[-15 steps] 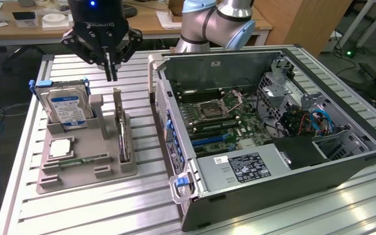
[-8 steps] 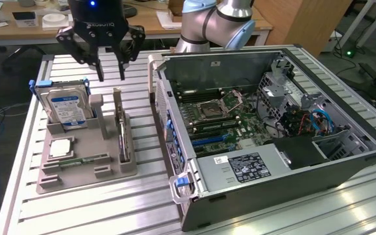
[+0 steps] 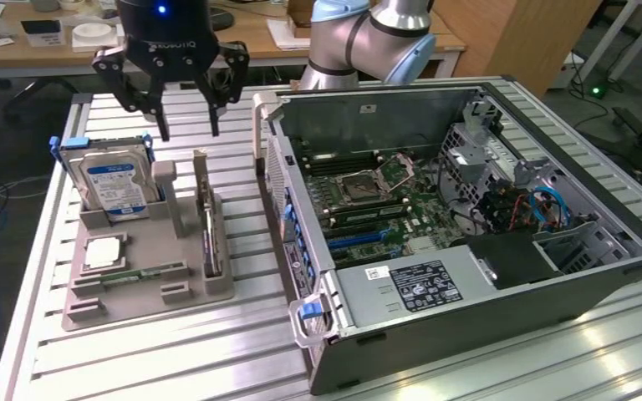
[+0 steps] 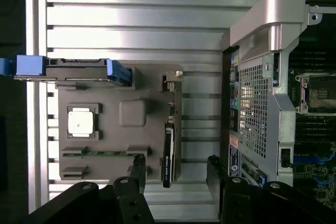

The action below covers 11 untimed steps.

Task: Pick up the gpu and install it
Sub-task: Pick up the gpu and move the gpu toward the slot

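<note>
Overhead in the exterior view, the gripper (image 3: 190, 129), lettered ROBOTIQ on its body, hangs spread wide and empty above the grey holder (image 3: 131, 292). The gpu (image 3: 207, 230) stands on edge in the holder's slot, near the blue-labelled hard drive (image 3: 114, 190). A strip of bare slatted table (image 3: 187, 351) separates the holder from the open computer case (image 3: 466, 209), whose white sticker (image 3: 420, 284) is too small to read. Through the wrist view, the gpu (image 4: 168, 153) lines up between the gripper (image 4: 176, 171) fingers (image 4: 137, 171), untouched, with room on both sides.
</note>
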Tool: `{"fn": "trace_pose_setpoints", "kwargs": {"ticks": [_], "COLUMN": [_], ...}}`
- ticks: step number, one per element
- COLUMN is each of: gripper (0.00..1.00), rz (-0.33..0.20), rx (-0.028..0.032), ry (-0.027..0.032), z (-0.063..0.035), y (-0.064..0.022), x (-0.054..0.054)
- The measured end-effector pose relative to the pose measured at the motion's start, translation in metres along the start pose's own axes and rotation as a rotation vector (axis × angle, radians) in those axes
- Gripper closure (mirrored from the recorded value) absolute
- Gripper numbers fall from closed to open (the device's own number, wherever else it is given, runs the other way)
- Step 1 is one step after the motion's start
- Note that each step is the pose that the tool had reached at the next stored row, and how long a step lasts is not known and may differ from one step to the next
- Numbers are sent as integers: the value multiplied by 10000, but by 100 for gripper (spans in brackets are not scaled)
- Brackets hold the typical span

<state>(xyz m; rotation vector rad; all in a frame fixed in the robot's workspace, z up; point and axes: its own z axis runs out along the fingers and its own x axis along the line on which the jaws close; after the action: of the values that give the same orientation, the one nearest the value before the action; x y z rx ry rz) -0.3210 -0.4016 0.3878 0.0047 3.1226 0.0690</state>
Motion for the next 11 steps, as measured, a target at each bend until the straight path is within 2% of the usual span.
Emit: {"fn": "trace_pose_setpoints", "kwargs": {"ticks": [3,11], "gripper": [41,41], "rz": [-121,-165], "rx": [2,1], "ry": [32,37], "z": [34,178], "y": [-25,-58], "x": [0,2]}}
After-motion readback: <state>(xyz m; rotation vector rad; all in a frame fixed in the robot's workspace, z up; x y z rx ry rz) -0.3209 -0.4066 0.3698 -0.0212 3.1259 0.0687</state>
